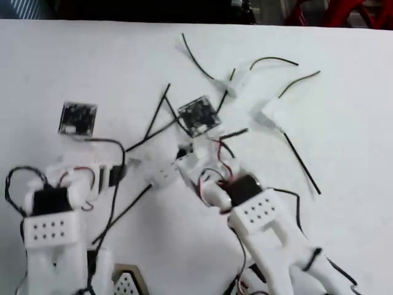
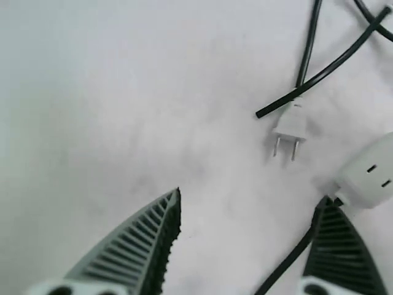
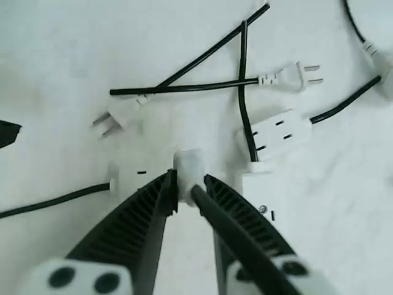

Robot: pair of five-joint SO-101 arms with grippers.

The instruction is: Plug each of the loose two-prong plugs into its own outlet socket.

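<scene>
My right gripper is shut on a white plug, held against the end of a white socket whose black cord runs off to the side. In the high view this gripper sits at the table's middle beside that socket. A loose two-prong plug lies just beyond, and another plug farther off. My left gripper stands open over bare table, with a loose plug and a white socket just ahead of one finger. In the high view the left gripper is low on the left.
A double socket lies close to the right gripper. Black cords cross the table's middle. The two square dark boards are the wrist cameras on my grippers. More white connectors with cords lie at the back right.
</scene>
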